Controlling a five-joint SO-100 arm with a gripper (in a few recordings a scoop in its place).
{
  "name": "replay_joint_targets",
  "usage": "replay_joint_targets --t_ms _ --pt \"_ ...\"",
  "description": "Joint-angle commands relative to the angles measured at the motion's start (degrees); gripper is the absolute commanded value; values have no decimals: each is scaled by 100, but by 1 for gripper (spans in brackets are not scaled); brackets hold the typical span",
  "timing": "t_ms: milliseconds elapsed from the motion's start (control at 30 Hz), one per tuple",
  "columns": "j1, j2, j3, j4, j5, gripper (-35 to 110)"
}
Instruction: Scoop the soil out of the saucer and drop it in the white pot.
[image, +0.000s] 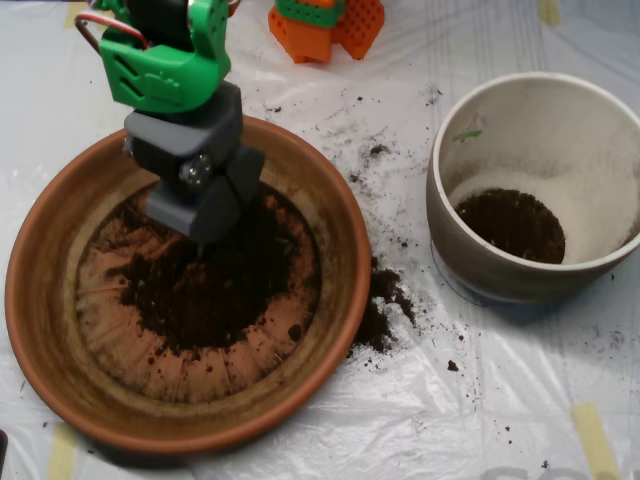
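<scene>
The scoop (205, 205) is hanging over the upper left part of the saucer (45, 300), its grey shells pointing down into the dish, and the soil (205, 285) is lying right under and just below its tip, a dark heap spread across the middle of the ridged base. The lower tip of the scoop is hanging over the top edge of that heap, a little above the crumbs there. The two shells are looking drawn together, with only a dark seam between them; whether any soil is sitting inside them, I cannot tell.

Off to the right, well apart from the scoop, the white pot (470, 255) is standing upright with a dark patch of soil at its bottom. Between saucer and pot, spilled soil (385, 300) is lying on the plastic sheet (480, 400), thickest just beside the saucer's right rim, with loose grains scattered further up. The saucer's own raised rim is standing between the heap and the pot. The green arm housing (165, 60) is sitting above the scoop, and an orange block (325, 25) is resting at the top edge.
</scene>
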Motion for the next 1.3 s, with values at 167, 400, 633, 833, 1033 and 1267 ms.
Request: replay_joint_targets --t_ms 167,400,633,833,1033,1267 --pt "-853 536 -1283 378 -26 -1" --pt "-1758 1573 -984 176 -325 -1" --pt "-2804 2320 -782 281 -483 -1" --pt "-3937 2628 -62 -246 -896 -1" --pt "-4605 2136 -325 -378 -1134 -1" --pt "-5098 1854 -615 -220 -1248 4"
